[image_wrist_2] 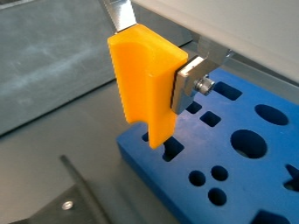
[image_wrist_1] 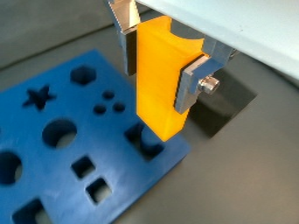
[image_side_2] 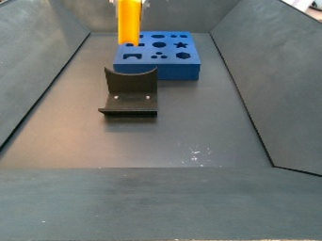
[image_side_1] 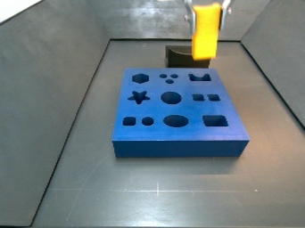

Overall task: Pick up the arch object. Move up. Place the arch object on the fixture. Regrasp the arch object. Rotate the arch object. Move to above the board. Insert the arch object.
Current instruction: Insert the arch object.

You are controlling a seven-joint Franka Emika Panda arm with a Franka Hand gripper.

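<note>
The arch object is a yellow-orange oblong block held upright, its lower end just above the board. My gripper is shut on it, one silver finger on each side. In a wrist view the arch object hangs over the near edge of the blue board, by a cutout. From the side the arch object stands over the back edge of the board, in front of the dark fixture. Another side view shows the arch object, the board and the fixture.
The board's top carries star, round, square and arch cutouts. Grey sloping walls enclose the dark floor. The fixture sits right beside the board's edge.
</note>
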